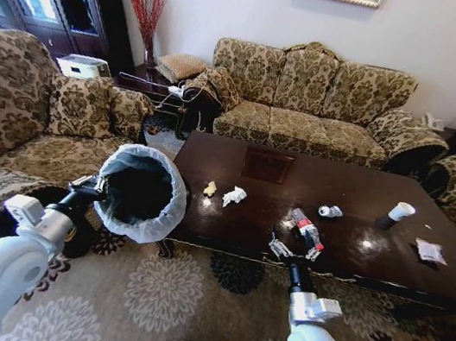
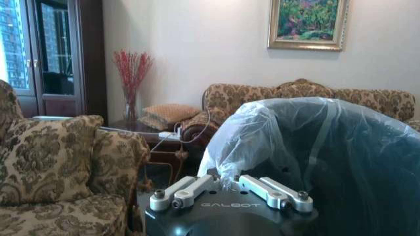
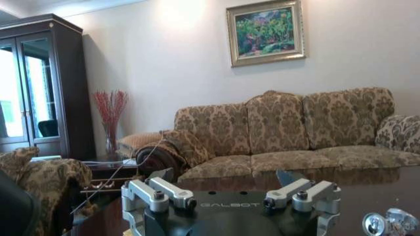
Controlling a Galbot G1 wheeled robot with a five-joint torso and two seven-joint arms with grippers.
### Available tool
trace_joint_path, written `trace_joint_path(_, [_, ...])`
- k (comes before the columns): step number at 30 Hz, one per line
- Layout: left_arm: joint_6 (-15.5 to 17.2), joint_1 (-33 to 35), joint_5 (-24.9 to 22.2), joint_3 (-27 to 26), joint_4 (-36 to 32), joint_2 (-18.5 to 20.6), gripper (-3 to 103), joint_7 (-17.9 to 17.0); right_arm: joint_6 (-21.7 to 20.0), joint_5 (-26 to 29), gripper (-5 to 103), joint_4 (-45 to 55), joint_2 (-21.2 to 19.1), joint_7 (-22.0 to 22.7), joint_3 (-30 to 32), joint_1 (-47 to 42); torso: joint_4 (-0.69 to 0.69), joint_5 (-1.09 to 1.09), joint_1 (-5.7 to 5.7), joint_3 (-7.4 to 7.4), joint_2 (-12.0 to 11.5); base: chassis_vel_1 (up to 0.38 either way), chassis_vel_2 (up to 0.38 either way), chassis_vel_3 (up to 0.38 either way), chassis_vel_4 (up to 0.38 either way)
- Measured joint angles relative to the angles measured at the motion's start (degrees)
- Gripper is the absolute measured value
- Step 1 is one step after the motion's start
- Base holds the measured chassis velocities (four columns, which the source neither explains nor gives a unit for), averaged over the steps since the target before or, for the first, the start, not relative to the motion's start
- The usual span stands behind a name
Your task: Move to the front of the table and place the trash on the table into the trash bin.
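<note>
The left pincer (image 1: 94, 187) is clamped on the bin (image 1: 143, 194); the right pincer (image 1: 291, 251), apart, needs to close on the bottle (image 1: 306, 228) just ahead.

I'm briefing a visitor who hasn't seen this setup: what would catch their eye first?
The trash bin, held up at the table's left end by the left gripper, its whitish bag gaping. Then litter strewn over the glossy dark table, and the right gripper open at its front edge beside the bottle.

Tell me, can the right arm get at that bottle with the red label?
Probably yes. The right gripper sits at the table's near edge with fingers open, just short of the bottle, and nothing lies between them. The left gripper holds the bin off to the side.
</note>
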Motion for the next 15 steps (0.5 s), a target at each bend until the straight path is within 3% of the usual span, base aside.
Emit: trace_joint_path(15, [0.00, 0.00, 0.00, 0.00, 0.00, 0.00, 3, 0.00, 0.00, 0.00, 100, 0.00, 0.00, 0.00, 0.00, 0.00, 0.00, 0.00, 0.00, 0.00, 0.00, 0.000, 0.000, 0.000, 0.000])
